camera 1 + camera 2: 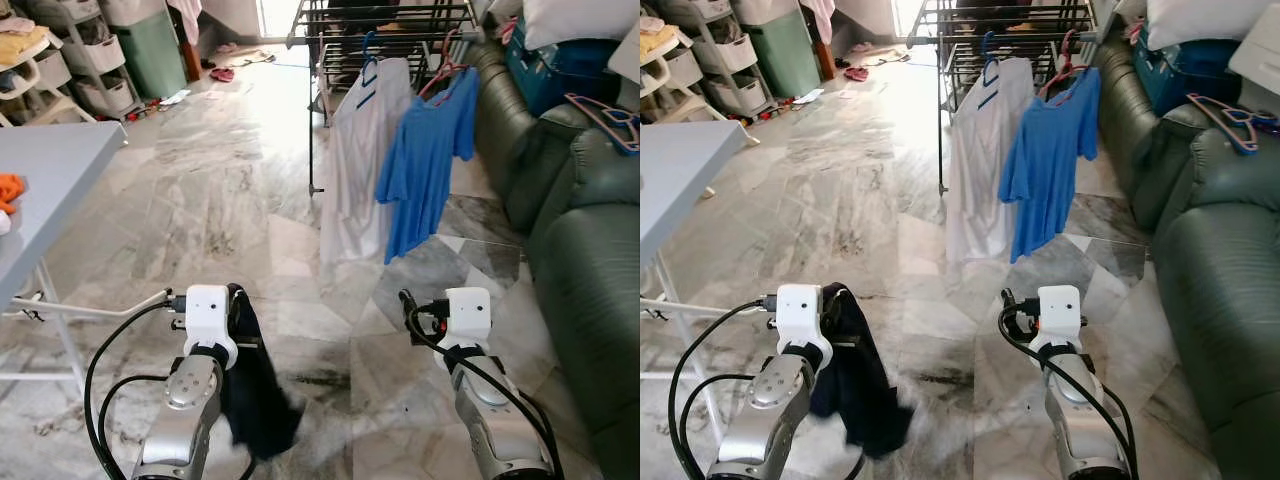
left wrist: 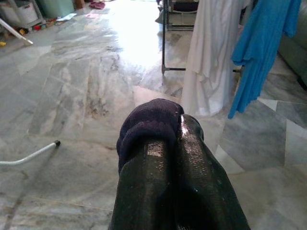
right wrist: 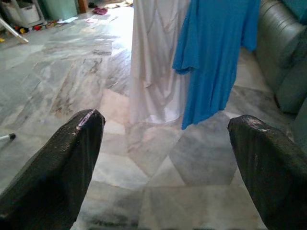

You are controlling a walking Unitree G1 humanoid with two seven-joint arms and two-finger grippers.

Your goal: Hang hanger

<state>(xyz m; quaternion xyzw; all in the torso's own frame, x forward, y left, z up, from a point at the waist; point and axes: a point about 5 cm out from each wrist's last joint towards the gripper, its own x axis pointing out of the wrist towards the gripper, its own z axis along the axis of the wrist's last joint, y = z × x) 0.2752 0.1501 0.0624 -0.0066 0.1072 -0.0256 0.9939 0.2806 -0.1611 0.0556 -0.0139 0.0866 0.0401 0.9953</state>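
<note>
Left gripper pinches dark garment; right gripper gapes.

arms: silver, jointed, looping black cables
wrist housings: white boxes
left gripper fingers: glossy black
right gripper fingers: black, textured

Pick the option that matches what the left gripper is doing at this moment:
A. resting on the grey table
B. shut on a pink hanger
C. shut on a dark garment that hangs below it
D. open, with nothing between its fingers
C: the left gripper has its fingers closed on the dark garment, which drapes down beside the arm, while the right gripper is open.
</note>
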